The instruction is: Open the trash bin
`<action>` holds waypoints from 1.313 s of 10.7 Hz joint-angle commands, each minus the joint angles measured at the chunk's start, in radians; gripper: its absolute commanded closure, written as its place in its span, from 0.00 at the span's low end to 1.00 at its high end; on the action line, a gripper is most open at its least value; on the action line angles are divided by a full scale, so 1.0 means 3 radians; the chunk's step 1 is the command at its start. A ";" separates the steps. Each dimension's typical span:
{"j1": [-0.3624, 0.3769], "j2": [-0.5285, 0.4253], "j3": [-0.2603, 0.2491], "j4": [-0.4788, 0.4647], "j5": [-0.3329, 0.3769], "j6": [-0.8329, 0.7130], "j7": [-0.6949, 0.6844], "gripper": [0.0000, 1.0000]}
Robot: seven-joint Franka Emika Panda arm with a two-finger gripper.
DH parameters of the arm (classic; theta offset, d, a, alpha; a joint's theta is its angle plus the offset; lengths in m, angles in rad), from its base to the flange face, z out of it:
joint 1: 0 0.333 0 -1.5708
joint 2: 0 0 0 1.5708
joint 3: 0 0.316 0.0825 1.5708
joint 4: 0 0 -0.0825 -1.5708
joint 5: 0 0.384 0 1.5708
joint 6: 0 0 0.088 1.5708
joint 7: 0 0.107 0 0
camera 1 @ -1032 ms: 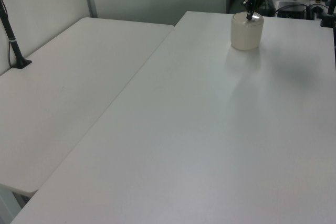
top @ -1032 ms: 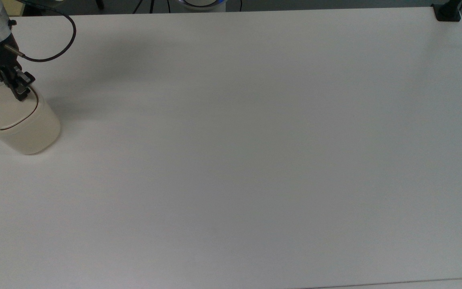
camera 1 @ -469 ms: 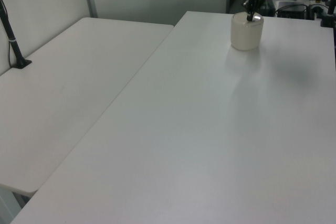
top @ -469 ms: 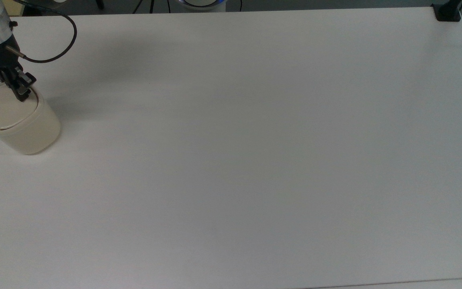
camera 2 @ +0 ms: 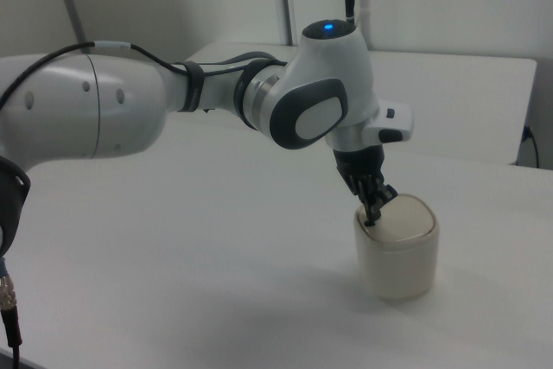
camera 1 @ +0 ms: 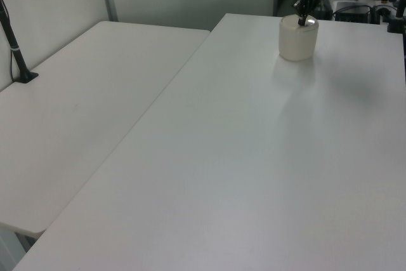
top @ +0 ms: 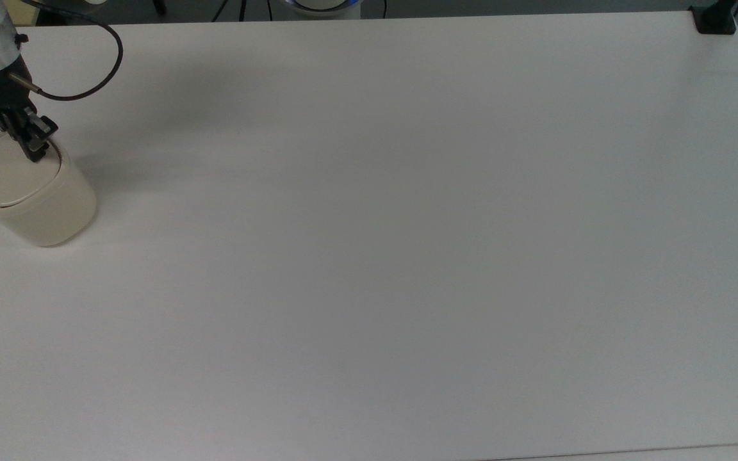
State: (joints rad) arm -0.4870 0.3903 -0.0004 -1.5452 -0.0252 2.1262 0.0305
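Note:
The trash bin (top: 49, 214) is a small cream-beige tub at the top view's left edge, standing upright on the white table (top: 407, 224). Its flat lid (top: 4, 176) lies down on the body, with a thin dark line around the rim. My gripper (top: 36, 153) is shut and points down, its tips touching the lid near the far right edge in the top view. In the right view the gripper (camera 2: 371, 216) meets the left rim of the trash bin (camera 2: 399, 261). In the left view the trash bin (camera 1: 297, 41) stands far back with the gripper (camera 1: 302, 21) on top.
A black cable (top: 97, 77) loops from the wrist above the table. A black mount (top: 715, 20) is clamped at the top view's top right corner. In the left view a second white table (camera 1: 89, 106) adjoins on the left, with a black post (camera 1: 16, 52).
The wrist has not shifted sideways, and the fingertips stay on the lid. The bin has not moved.

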 commanded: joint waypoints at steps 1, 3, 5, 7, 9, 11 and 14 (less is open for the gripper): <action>0.0135 -0.0119 0.0032 0.0068 0.0007 0.0025 0.0057 0.97; 0.0349 -0.0359 0.0027 0.0068 -0.0039 -0.0233 0.0026 0.93; 0.0614 -0.0665 0.0032 0.0078 -0.0039 -0.0719 -0.0086 0.93; 0.0962 -0.0937 0.0032 0.0078 -0.0029 -0.1134 -0.0163 0.93; 0.1224 -0.0999 0.0027 0.0073 -0.0034 -0.1309 -0.0173 0.94; 0.1459 -0.1081 0.0027 0.0043 -0.0064 -0.1477 -0.0290 0.94; 0.1552 -0.1066 0.0022 -0.0018 -0.0228 -0.1596 -0.0317 0.90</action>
State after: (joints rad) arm -0.0379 0.0937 0.0242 -1.5083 -0.0695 1.6625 -0.0337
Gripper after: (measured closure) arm 0.930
